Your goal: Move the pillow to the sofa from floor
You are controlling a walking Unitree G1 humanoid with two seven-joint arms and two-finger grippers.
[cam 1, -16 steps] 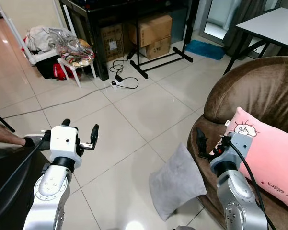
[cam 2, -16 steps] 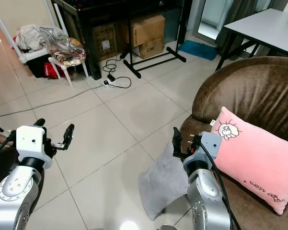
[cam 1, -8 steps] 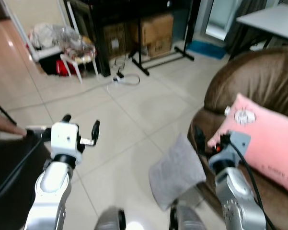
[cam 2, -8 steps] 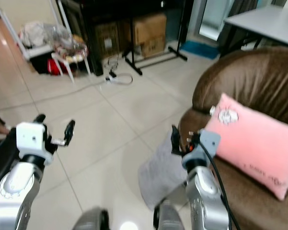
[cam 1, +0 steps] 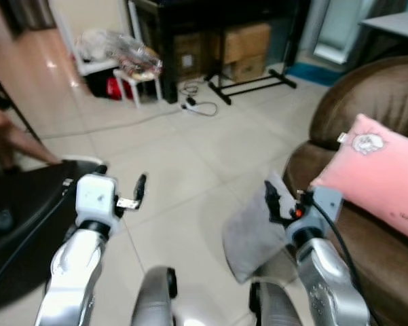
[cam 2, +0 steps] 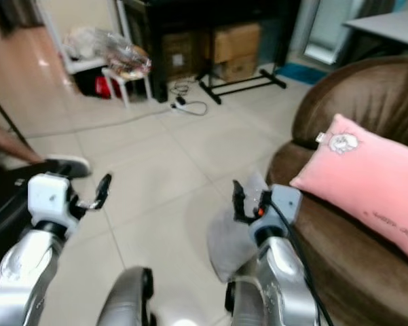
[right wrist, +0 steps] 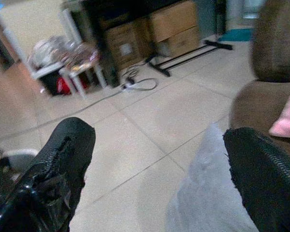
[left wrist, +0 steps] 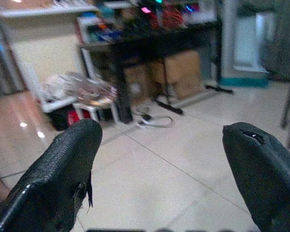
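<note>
Both silver arms are raised in front of the body, bent at the elbow, forearms pointing forward. The left tool (cam 1: 121, 187) sits on the robot's left at mid height, its two black fingers (left wrist: 58, 179) spread wide with nothing between them. The right tool (cam 1: 278, 202) is held level on the right, its fingers (right wrist: 48, 174) likewise parted and empty.
</note>
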